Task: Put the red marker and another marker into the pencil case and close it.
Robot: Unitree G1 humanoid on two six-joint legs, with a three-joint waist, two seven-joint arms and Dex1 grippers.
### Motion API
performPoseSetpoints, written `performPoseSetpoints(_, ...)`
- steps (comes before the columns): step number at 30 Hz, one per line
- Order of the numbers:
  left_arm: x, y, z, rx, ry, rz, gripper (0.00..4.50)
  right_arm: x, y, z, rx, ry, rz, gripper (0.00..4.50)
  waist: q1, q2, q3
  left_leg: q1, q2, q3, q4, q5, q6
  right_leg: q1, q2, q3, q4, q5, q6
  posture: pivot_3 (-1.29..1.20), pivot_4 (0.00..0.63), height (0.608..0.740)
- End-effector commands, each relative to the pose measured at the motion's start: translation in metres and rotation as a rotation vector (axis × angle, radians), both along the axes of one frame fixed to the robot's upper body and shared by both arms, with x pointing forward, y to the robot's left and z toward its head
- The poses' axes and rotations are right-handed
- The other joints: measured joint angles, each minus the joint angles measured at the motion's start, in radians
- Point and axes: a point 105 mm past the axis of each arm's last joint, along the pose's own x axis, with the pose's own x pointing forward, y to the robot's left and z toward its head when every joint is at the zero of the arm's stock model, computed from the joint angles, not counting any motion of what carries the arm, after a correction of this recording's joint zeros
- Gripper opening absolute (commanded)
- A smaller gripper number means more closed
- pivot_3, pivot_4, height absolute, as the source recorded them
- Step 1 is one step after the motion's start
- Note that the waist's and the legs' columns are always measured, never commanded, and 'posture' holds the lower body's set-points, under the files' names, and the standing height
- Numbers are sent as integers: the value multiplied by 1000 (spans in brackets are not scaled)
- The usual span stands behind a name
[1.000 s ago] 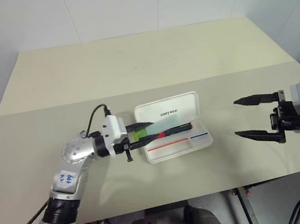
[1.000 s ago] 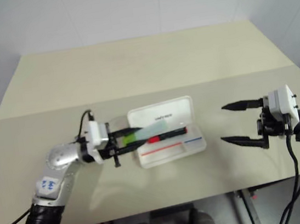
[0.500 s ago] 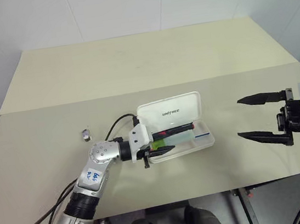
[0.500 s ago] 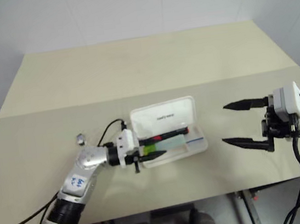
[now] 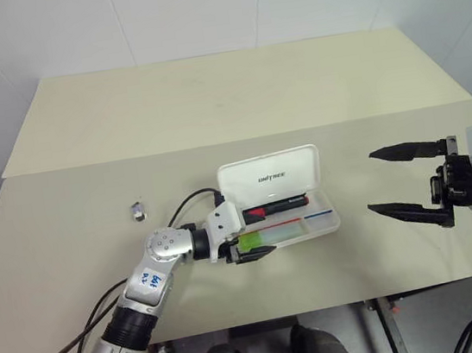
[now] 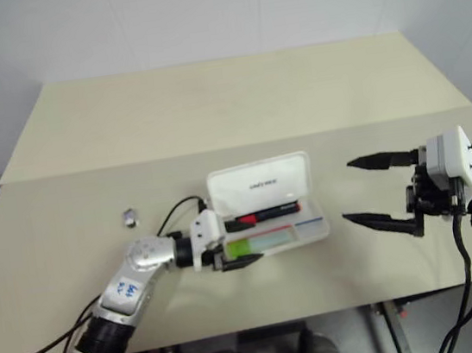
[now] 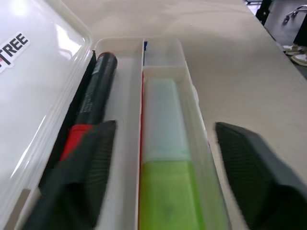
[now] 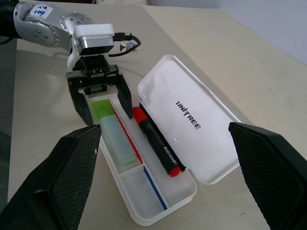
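Case point(image 5: 290, 222) sits open at centre frame on the worktop point(image 5: 209, 102), lid point(image 5: 269, 176) tipped back toward the top of frame with a dark logo on it. I see the red marker point(image 5: 276, 206) lying in the compartment next to the lid, red cap toward frame left. Highlighter point(image 5: 266, 239) lies in the compartment nearer the bottom of frame, green cap toward frame left, pale body toward frame right. A red-blue stripe runs along the divider between the two compartments.

Left end effector point(image 5: 249, 243) is at the case's left end, fingers spread apart and straddling the green cap; from the left wrist view the highlighter point(image 7: 168, 191) lies in the tray between the two fingers, with gaps on both sides as far as I can tell, so not clamped. One finger point(image 7: 81, 177) overlaps the marker's red cap point(image 7: 76, 139) in that view; contact I cannot tell.

Right end effector point(image 5: 403, 179) hangs at right of frame, well apart from the case, fingers wide apart, nothing between them.

Small dark object point(image 5: 138, 211) lies on the worktop at left of centre, too small for me to identify.
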Motion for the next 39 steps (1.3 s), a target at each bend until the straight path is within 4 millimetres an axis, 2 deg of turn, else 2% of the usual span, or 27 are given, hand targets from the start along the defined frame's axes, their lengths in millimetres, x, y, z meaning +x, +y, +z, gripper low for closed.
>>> performPoseSetpoints(1,-2,-9,23,-59,-49,-36,4469,0,5,7,17,-41,24,4500,0,0,0,0,0,0,0,0,0,0,0,0,0,0,0,0,150,740)
performPoseSetpoints(6,-8,-9,35,-126,-34,-43,4469,4,8,6,24,-45,40,4500,-1,0,0,0,0,0,0,0,0,0,0,0,0,0,0,0,150,740)
performPoseSetpoints(9,-18,-2,45,-202,-20,-33,4469,9,12,4,40,-48,63,4500,-5,0,0,0,0,0,0,0,0,0,0,0,0,0,0,0,150,740)
performPoseSetpoints(14,-24,24,55,-254,-124,112,4469,18,23,-3,69,-41,115,4500,-15,0,0,0,3,0,0,0,0,0,0,0,0,0,0,0,150,740)
performPoseSetpoints(18,-24,74,63,-343,-251,518,4469,29,34,-8,92,-36,171,4500,-26,0,0,1,3,-5,0,0,0,0,-1,2,0,0,0,0,150,740)
performPoseSetpoints(19,-23,90,59,-330,-276,644,4469,32,36,-8,96,-38,183,4500,-27,0,0,1,3,-7,0,0,0,0,-1,3,0,0,0,0,150,740)
performPoseSetpoints(21,-23,105,55,-306,-302,769,4469,35,38,-8,98,-41,196,4500,-26,0,0,1,3,-7,0,0,0,0,-1,3,0,1,1,0,150,740)
performPoseSetpoints(23,-26,131,42,-219,-343,961,4469,40,41,-8,102,-41,219,4500,-24,0,0,1,2,-8,0,0,0,0,-1,2,0,1,0,0,150,740)
performPoseSetpoints(25,-31,149,34,-208,-341,1124,4469,44,45,-7,102,-43,244,4500,-23,0,0,1,2,-9,0,0,0,0,-1,3,0,1,0,0,150,740)
performPoseSetpoints(30,-28,156,26,-221,-313,1228,4469,49,47,-4,98,-52,261,4500,-18,-1,0,0,1,-11,0,0,1,0,-2,3,0,1,0,0,150,740)
performPoseSetpoints(39,6,174,10,-195,-248,1381,4469,52,48,-2,97,-64,260,4500,-25,0,-1,0,1,-10,-1,0,0,-1,-2,2,0,1,0,0,150,740)
